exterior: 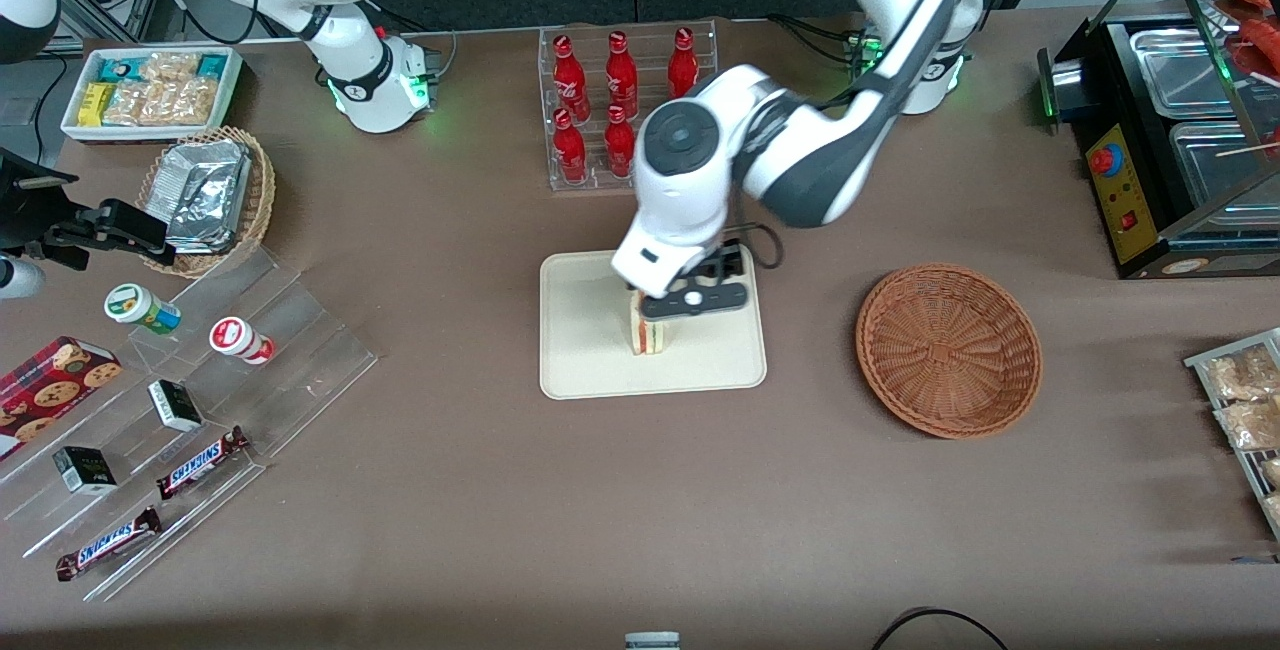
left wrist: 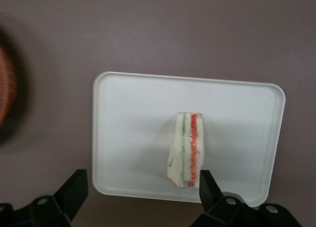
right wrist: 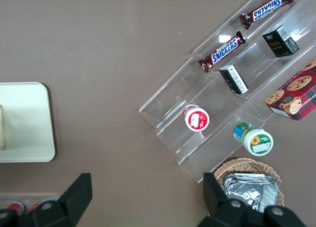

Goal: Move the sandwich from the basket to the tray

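Brown, matte tabletop (exterior: 500,490) runs under everything, and the left arm's gripper (left wrist: 143,187) hangs directly above the tray (exterior: 590,370) with its two dark fingers (left wrist: 74,187) spread wide and gripping nothing. The sandwich (left wrist: 186,150) stands on the tray well below the gripper, on edge, its striped cut face turned up toward the wrist camera; both fingertips are well clear above it. The basket (exterior: 948,348) sits well off to the side of the gripper, toward the working arm's end of the table, and looks empty.

My reading is that the placing is essentially done and what remains is the retreat. To do that well, the gripper should stay well up, fingers kept apart, during any sideways travel (a wedge balanced on a narrow edge would tip at the slightest brush).

The sandwich is a small triangular wedge of pale, soft-looking bread with thin green and pink-red layers showing as stripes along the cut. It would likely dent under a firm squeeze. The tray is smooth cream plastic, rectangular with rounded corners and a low raised rim, a slick surface on which the wedge could slide. The basket is a round, shallow bowl of reddish-brown woven wicker, ribbed and coarse, its weave spiralling out from the centre.
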Robot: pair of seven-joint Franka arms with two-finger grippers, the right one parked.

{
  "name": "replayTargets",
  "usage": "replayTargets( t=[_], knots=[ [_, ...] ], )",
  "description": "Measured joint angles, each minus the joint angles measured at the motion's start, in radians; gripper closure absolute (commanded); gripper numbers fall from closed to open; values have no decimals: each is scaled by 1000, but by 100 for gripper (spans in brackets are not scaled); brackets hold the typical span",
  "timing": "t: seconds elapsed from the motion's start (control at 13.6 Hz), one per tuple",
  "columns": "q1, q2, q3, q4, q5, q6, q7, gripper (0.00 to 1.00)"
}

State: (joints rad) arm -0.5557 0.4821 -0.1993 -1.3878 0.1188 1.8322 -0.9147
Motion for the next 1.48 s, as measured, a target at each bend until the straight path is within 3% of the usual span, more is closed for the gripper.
replayTargets(
  t=[0.37, 1.48],
  knots=[
    [132, -100, 4, -1, -1, -142, 59, 1],
    [541, -352, 8, -52, -78, -442, 745, 1]
  ],
)
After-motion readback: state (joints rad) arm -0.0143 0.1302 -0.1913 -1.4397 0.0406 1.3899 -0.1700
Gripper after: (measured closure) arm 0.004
